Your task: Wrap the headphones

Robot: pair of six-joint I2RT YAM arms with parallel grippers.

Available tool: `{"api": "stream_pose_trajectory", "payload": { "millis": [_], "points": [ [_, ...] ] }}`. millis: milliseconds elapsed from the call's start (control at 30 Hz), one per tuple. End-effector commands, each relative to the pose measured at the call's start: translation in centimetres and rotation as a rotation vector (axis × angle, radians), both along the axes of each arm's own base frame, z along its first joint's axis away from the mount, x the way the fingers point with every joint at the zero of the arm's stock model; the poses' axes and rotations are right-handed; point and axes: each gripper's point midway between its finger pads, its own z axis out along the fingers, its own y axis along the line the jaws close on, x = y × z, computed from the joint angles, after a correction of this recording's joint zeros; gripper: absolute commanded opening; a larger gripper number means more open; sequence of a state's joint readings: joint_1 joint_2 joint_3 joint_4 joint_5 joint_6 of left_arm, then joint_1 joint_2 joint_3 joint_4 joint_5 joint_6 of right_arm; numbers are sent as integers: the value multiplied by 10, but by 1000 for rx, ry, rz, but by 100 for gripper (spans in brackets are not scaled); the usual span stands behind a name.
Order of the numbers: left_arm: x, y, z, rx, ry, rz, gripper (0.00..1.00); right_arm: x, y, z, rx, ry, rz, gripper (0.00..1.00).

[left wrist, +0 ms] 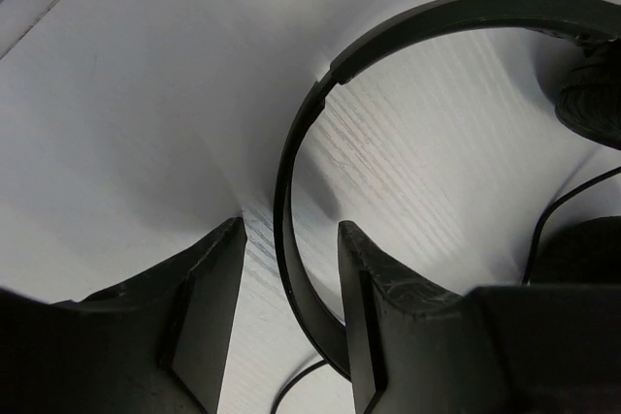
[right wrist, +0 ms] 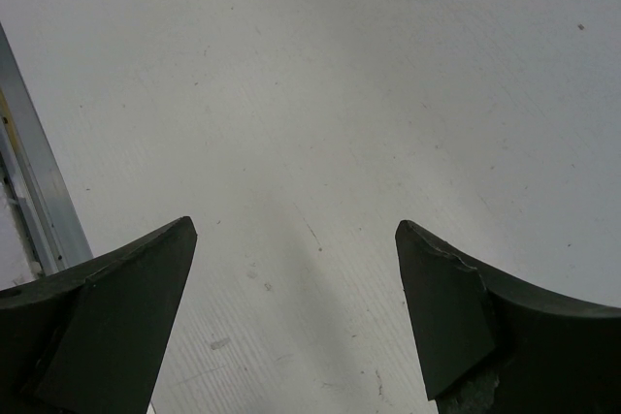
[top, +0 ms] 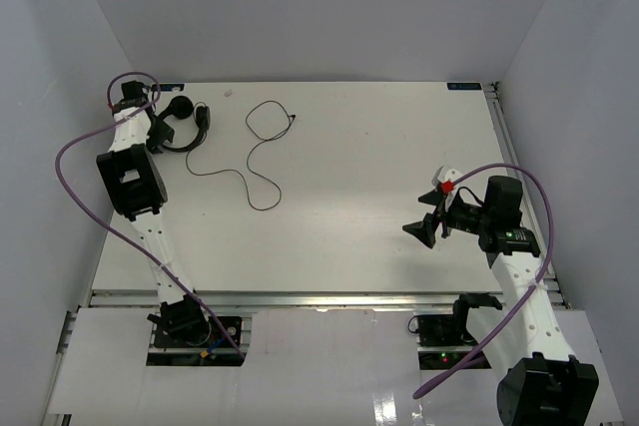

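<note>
Over at the far left corner of the surface (top: pixel 379 147), I have the left claw (left wrist: pixel 291 228) down on the headphones (top: pixel 181 108). Its own arm runs up the left side with a thick purple cable (top: pixel 72 145) looping beside and over it. From above, that cable and the wrist crowd the corner, and the claw itself is hard to make out there. The thin black cord (top: pixel 263 209) trails from the headphones to the right. It lies loose on the surface in a loop and a few bends, well clear of either arm.

From the left wrist camera, the fingers stand partly apart and straddle the thin headband (left wrist: pixel 427 16). The band passes between them, close against the finger (left wrist: pixel 388 336) on the right of that view. White surface shows between the band and the other finger (left wrist: pixel 209 307), so I see no clamp on it. Both earcups (left wrist: pixel 594 104) sit beyond, at the right edge of that view, with a strand of cord between them.

Well apart, on the right side of the surface, the right claw (top: pixel 424 229) hangs with its fingers spread wide, pointing left. Only bare surface shows under it, plus a strip of metal rail (right wrist: pixel 39 181) at the edge. A second purple cable (top: pixel 539 197) arcs over that arm.
</note>
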State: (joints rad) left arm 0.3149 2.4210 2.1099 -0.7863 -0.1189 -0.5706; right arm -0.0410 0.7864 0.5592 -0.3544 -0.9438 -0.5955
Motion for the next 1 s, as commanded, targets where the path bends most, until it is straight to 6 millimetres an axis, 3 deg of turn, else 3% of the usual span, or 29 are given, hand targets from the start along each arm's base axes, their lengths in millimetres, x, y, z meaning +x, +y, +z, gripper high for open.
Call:
{"api": "stream_pose_trajectory", "payload": {
  "millis": [0, 67, 133, 200, 267, 367, 467, 533, 600, 733, 833, 900, 967],
  "points": [
    [-5, 5, -2, 50, 49, -25, 54, 5, 1, 16, -8, -48, 9, 90],
    [-6, 4, -7, 53, 63, -39, 46, 5, 1, 16, -10, -49, 7, 90],
    [-7, 2, -13, 47, 73, -57, 28, 6, 0, 16, -14, -50, 1, 90],
    [-8, 0, -16, 37, 80, -69, 18, 6, 0, 16, -15, -49, 0, 90],
    [-13, -2, -23, 31, 102, -84, 0, 6, -1, 16, -16, -51, -2, 90],
    [-19, -4, -24, 27, 114, -104, 0, 6, -1, 16, -18, -55, -2, 90],
    [-18, -6, -4, 40, 74, -130, 0, 5, -1, 16, -19, -58, 0, 90],
    [-13, -6, 19, 65, 22, -151, 0, 5, -1, 15, -19, -62, 1, 90],
    [-10, -10, 59, 99, -51, -182, 0, 3, 0, 14, -21, -64, 4, 90],
    [-13, -38, 131, 122, -237, -266, 0, -3, 2, 11, -19, -71, 34, 90],
    [-29, -87, 184, 89, -381, -391, 0, -13, 8, 12, -2, -92, 98, 90],
    [-40, -150, 210, 111, -439, -542, 0, -21, 14, 14, 16, -115, 154, 90],
    [-60, -188, 234, 151, -484, -643, 0, -31, 21, 18, 28, -184, 244, 90]
  ]
}}
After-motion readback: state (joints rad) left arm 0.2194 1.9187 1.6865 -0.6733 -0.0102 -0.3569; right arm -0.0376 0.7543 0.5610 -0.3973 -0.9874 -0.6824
